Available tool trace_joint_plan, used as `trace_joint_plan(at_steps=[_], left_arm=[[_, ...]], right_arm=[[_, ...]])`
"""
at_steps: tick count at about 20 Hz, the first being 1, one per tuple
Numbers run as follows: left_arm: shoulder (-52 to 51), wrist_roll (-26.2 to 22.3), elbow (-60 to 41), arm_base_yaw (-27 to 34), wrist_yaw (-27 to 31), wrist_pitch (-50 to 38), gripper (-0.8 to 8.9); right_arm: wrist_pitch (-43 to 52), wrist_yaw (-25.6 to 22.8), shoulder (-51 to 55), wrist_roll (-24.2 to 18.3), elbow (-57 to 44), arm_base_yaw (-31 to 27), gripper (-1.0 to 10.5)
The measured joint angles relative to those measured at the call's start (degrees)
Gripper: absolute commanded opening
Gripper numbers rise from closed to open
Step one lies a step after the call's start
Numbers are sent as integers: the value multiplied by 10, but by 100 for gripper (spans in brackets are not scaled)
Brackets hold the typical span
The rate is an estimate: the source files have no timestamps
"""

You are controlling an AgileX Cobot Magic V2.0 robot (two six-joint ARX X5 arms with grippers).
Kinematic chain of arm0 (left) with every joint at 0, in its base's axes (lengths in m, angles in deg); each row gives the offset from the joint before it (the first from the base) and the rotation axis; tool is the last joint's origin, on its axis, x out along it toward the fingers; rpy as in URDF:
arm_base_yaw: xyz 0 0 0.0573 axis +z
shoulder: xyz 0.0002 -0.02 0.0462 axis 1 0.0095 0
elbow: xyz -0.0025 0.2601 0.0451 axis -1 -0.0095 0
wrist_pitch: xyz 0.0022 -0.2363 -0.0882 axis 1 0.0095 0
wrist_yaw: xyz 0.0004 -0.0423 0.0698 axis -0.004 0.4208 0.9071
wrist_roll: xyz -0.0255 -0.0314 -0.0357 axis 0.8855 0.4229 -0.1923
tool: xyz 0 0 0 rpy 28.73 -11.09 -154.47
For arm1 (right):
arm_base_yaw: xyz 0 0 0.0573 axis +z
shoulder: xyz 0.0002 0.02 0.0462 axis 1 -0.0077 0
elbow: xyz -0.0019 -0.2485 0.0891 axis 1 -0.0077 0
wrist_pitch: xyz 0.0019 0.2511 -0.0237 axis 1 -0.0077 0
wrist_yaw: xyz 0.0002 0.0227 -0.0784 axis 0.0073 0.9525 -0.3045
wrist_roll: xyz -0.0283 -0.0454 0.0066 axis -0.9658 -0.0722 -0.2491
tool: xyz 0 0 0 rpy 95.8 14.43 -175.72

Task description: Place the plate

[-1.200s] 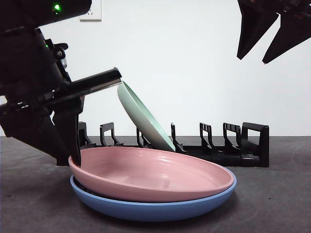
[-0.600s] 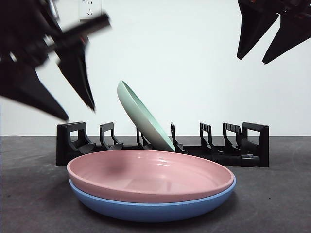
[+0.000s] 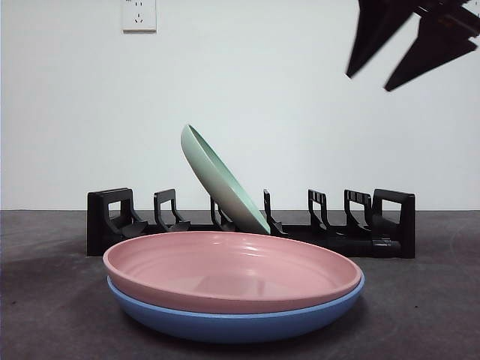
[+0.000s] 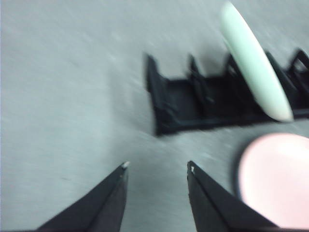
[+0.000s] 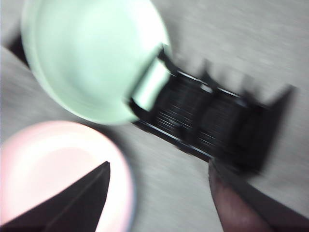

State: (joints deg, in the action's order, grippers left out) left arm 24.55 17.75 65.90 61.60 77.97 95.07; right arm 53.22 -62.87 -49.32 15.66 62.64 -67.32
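In the rack (image 3: 337,225) green plate (image 3: 221,180) leans; left hand (image 4: 157,166) has withdrawn.

Mint-green plate (image 3: 221,180): plain, no pattern, pale glossy rim; stands in black rack (image 3: 330,225). Pink plate (image 3: 232,270): solid pink w/ faint concentric rings inside, sits on plain blue plate (image 3: 232,324). Table (image 3: 45,300): dark grey, slightly mottled. Wall (image 3: 300,112) white, w/ white socket (image 3: 139,14). Right gripper (image 3: 409,45): black, empty-handed, jaws spread; pink plate beside one fingertip (image 5: 104,166), rack by the other. Left gripper (image 4: 157,166): black, jaws apart over grey table, rack beyond the fingertips.
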Motion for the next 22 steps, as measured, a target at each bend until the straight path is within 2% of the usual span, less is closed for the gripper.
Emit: trace_joint_plan(at_steps=[4,7,11,13,22], left_arm=[[-60,-22,0,23,1,19,196],[-77,-25,0,24,1,27,196],[-80,-27,0,24,1,28,195],[-80,-28,0,24,1,29,195],[-80,-28,0,24,1,53,195]], right_arm=[[-13,121,-53,73,62,8,317],[-69,134,-135,94,155,43,317],[-89,133,-235,98,274,88,317],[-89,117,-271,98,311,109,317],[-76,27,-366,94,381,160,317]])
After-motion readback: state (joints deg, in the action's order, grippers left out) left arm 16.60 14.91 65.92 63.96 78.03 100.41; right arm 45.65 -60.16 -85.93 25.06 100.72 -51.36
